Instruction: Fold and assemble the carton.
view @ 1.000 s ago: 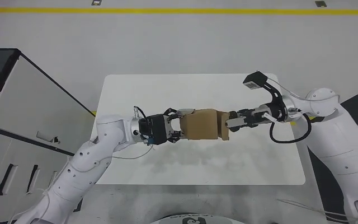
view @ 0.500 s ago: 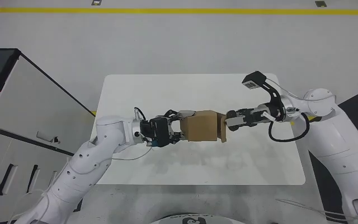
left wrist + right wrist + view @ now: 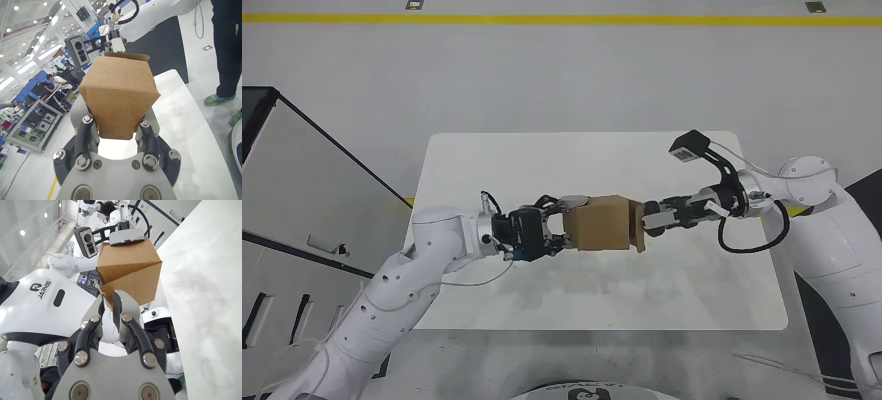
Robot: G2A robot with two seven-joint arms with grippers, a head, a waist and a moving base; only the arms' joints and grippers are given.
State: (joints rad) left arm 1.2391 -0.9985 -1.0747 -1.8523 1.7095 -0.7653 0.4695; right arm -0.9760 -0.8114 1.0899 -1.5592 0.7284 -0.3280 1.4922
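Observation:
A brown cardboard carton hangs above the middle of the white table, held by my left arm. My left gripper is shut on the carton's left end; in the left wrist view its fingers clamp the carton from both sides. My right gripper is slightly open at a flap at the carton's right end. The right wrist view has that gripper with its fingers apart at the flap's edge, with the carton beyond it and my left gripper at its far end.
A dark-framed grey cabinet stands left of the table. In the left wrist view a person's legs and shoes stand on the floor past the table's edge. Bare tabletop lies below and around the carton.
The carton has stayed about where it was. The right gripper has pushed the end flap a little inward. The left grip is unchanged; the right gripper has opened slightly.

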